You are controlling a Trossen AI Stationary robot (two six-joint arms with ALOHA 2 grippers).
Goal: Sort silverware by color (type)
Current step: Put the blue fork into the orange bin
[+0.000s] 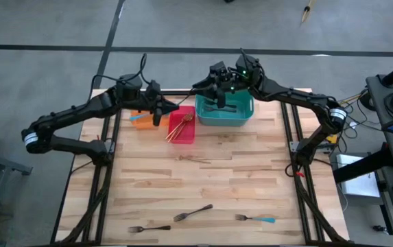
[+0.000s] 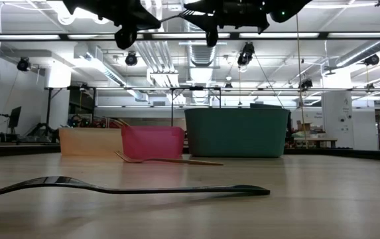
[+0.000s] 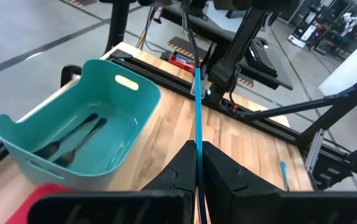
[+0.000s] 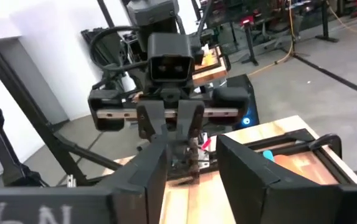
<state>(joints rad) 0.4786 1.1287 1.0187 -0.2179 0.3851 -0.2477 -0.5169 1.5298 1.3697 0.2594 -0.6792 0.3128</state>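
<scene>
My left gripper hangs above the red bin and is shut on a blue-handled fork. The fork sticks out toward my right gripper, which is open over the left end of the teal bin and faces the left one. The fork's far end stands by the right fingers; I cannot tell whether they touch. Dark forks lie in the teal bin and gold forks lean in the red bin. Another blue handle shows in the orange bin. My left gripper pinches the fork's blue handle between its two fingers. The fork runs on straight ahead along the fingers. It is lifted clear, high above the table beside the teal bin. The handle's near end runs back over the fingers, out of view.
On the table lie a gold fork in the middle, two dark forks near the front edge, and a blue-handled fork at the front right. The three bins stand in a row at the far edge.
</scene>
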